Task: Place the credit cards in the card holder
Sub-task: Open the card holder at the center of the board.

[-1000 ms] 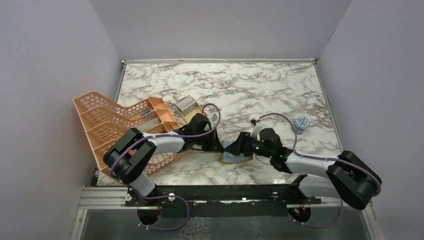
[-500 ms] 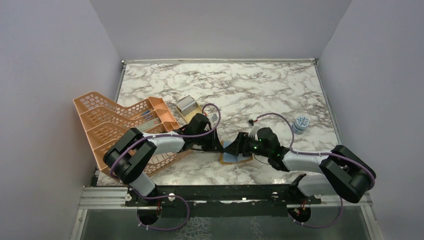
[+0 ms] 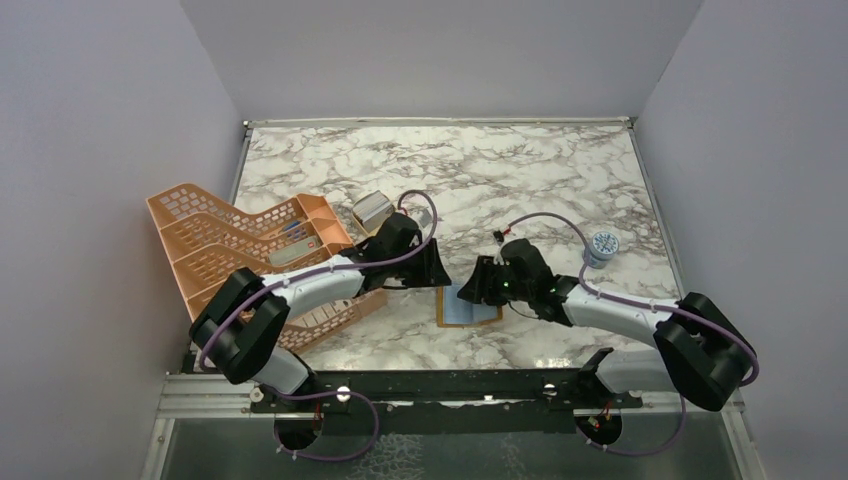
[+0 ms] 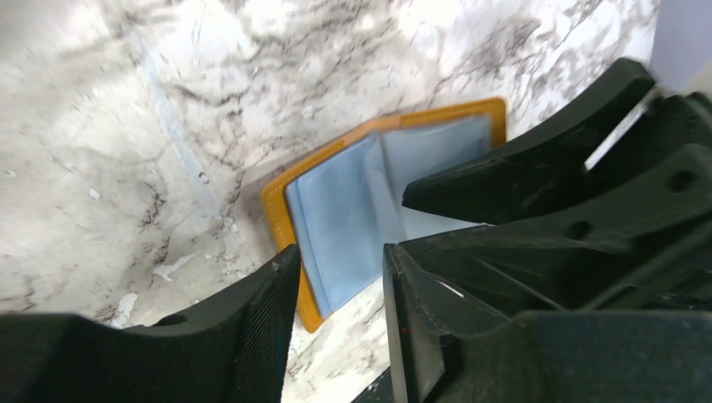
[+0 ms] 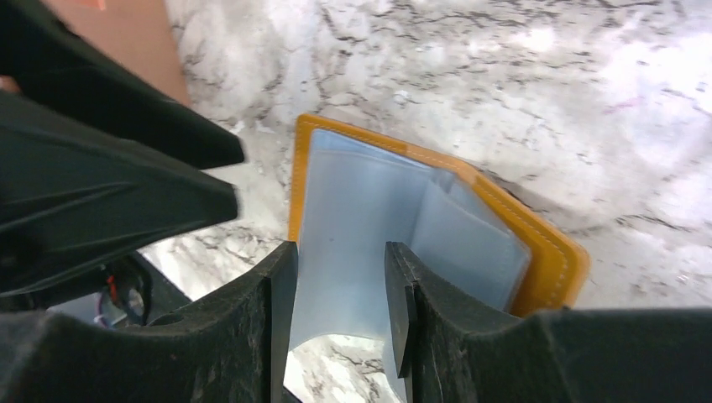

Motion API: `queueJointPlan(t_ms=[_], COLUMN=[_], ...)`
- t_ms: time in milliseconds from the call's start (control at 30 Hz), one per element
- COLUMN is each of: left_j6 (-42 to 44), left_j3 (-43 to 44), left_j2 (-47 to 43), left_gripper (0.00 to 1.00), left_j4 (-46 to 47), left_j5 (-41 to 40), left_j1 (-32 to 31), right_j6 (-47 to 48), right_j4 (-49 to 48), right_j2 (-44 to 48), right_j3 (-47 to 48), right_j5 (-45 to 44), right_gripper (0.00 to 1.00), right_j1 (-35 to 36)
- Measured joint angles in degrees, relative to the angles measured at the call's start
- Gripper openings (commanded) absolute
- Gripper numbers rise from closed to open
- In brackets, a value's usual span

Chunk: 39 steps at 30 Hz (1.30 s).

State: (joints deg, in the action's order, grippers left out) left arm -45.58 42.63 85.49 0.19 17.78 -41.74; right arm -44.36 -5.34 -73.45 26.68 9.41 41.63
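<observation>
The card holder (image 3: 468, 306) is laid open on the marble bench (image 3: 520, 170), its mustard-orange cover down and its pale blue pocketed inside turned up. Both arms are stretched low and nearly level toward it from opposite sides. The left arm is folded at its base, well to the left of the card holder, and its forearm is carried rightward past the near corner of the peach lattice rack (image 3: 225, 245). Its wrist is held just left of the card holder's far edge. The left end effector (image 4: 338, 262) is tilted down at the card holder from above. Its fingers are parted by a narrow gap, nothing is held between them, and the orange corner and blue lining are seen through that gap. The right arm is bent at an elbow well to the right of the card holder, and its forearm is run leftward, close over the bench. The right end effector (image 5: 340, 253) is poised over the card holder's far right part, fingers likewise parted, with the blue lining seen below and between them. The two end effectors are faced tip to tip above the card holder's far edge, a small gap apart. A tan dish (image 3: 375, 212) with a pale grey load stands beyond the card holder to its left, and a small round container (image 3: 601, 244) stands well to its right.
</observation>
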Motion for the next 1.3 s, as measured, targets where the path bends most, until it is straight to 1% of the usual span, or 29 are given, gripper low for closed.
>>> queueJointPlan(t_ms=[100, 167, 300, 467, 567, 667, 833, 900, 1000, 1033, 1067, 1167, 1300], left_j6=[0.81, 1.68, 4.46, 10.43, 15.04, 20.26, 31.06, 35.43, 39.06, 40.04, 40.68, 43.34, 47.3], left_j3=[2.01, 3.43, 8.52, 18.01, 24.92, 29.73, 32.89, 33.75, 36.02, 37.22, 38.07, 39.17, 39.8], left_j2=[-1.97, -2.91, -3.13, -2.1, 0.83, 3.82, 6.97, 8.35, 10.8, 11.87, 12.79, 14.97, 17.79], left_gripper=[0.51, 0.59, 0.68, 0.66, 0.63, 0.62, 0.63, 0.65, 0.62, 0.63, 0.66, 0.67, 0.65], left_j4=[-2.45, -4.22, -10.23, -17.88, -21.66, -23.82, -25.79, -26.1, -27.67, -28.15, -28.17, -28.17, -28.5], left_j5=[-2.84, -4.81, -9.53, -14.25, -15.96, -16.87, -18.86, -19.87, -20.15, -19.67, -19.26, -18.49, -18.93], left_j1=[0.07, 0.28, 1.25, 4.92, 8.44, 11.28, 12.68, 12.68, 13.27, 13.99, 14.88, 17.46, 19.04], right_j6=[0.33, 0.52, 0.59, 0.68, 0.66, 0.66, 1.01, 1.29, 2.05, 2.49, 2.82, 4.02, 4.83], right_j4=[4.37, 6.27, 9.29, 10.49, 9.57, 8.63, 7.06, 6.51, 5.95, 5.73, 5.53, 5.18, 4.79], right_j2=[0.0, -0.02, -1.38, -2.64, -2.64, -2.69, -3.1, -3.37, -3.76, -3.89, -3.96, -4.17, -4.92], right_j3=[1.73, 2.47, 4.2, 5.49, 5.46, 5.46, 5.46, 5.46, 5.46, 5.46, 5.49, 5.53, 5.53], right_j5=[-2.25, -3.17, -4.57, -5.25, -4.66, -4.04, -2.89, -2.4, -1.51, -1.03, -0.61, 0.57, 1.62], right_gripper=[0.44, 0.45, 0.5, 0.53, 0.54, 0.54, 0.5, 0.53, 0.58, 0.59, 0.6, 0.59, 0.55], right_j1=[0.0, 0.0, 1.01, 3.96, 5.29, 5.86, 5.95, 5.95, 5.95, 5.95, 5.95, 6.01, 6.01])
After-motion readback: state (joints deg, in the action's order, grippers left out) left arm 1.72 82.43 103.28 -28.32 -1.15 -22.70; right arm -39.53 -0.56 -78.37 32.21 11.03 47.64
